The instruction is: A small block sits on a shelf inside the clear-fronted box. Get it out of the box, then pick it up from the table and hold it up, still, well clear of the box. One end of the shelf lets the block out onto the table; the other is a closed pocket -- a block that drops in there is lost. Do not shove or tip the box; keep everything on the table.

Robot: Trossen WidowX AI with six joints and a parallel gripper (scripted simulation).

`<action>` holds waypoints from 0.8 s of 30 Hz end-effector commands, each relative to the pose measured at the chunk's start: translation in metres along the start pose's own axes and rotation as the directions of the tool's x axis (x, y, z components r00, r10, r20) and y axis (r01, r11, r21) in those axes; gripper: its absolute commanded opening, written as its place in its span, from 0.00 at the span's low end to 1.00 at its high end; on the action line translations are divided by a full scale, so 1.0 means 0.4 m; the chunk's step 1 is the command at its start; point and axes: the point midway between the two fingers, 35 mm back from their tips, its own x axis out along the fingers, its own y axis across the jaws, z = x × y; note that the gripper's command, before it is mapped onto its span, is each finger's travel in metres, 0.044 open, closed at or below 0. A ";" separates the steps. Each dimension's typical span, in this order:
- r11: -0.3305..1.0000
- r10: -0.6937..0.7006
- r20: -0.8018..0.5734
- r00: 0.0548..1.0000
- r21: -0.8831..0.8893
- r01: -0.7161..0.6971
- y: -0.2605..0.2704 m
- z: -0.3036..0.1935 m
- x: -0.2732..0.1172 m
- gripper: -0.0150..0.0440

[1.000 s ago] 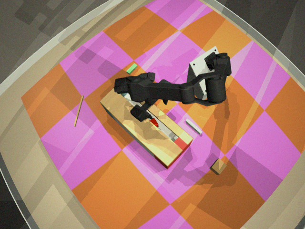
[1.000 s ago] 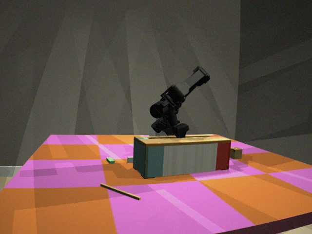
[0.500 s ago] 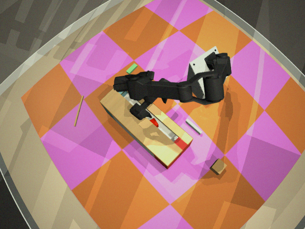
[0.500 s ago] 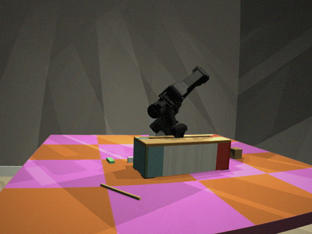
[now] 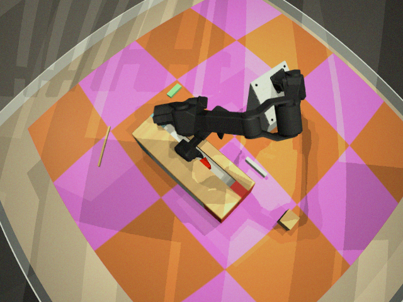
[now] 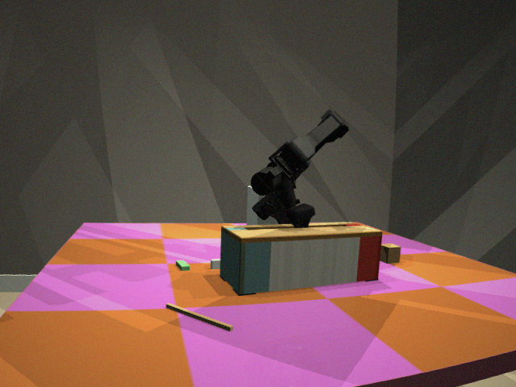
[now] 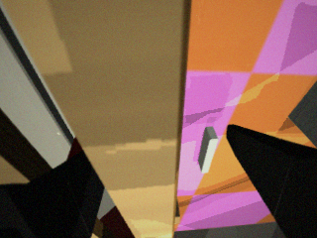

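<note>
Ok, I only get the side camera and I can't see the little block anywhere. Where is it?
Observer: It's in the box. The top view shows a red block in the long slot in the lid, about midway along.
Operator: Is the tool grabbing it?
Observer: No. The tool is open and empty, close beside the block on the side of the teal end.
Operator: Where are its fingers?
Observer: The wrist view shows the fingers spread either side of a wooden strip of the lid.
</note>
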 end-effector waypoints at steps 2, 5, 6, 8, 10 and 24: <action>1.000 0.002 -0.003 1.000 0.003 -0.002 -0.002 -0.015 0.006 0.93; 1.000 0.002 -0.003 1.000 0.003 -0.002 -0.002 -0.023 0.009 0.93; 1.000 0.002 -0.004 1.000 0.003 -0.002 -0.002 -0.025 0.010 0.93; 1.000 0.002 -0.004 1.000 0.003 -0.002 -0.002 -0.026 0.010 0.93; 1.000 0.002 -0.003 1.000 0.003 -0.002 -0.002 -0.018 0.007 0.93; 1.000 0.002 -0.003 1.000 0.003 -0.002 -0.003 -0.012 0.005 0.93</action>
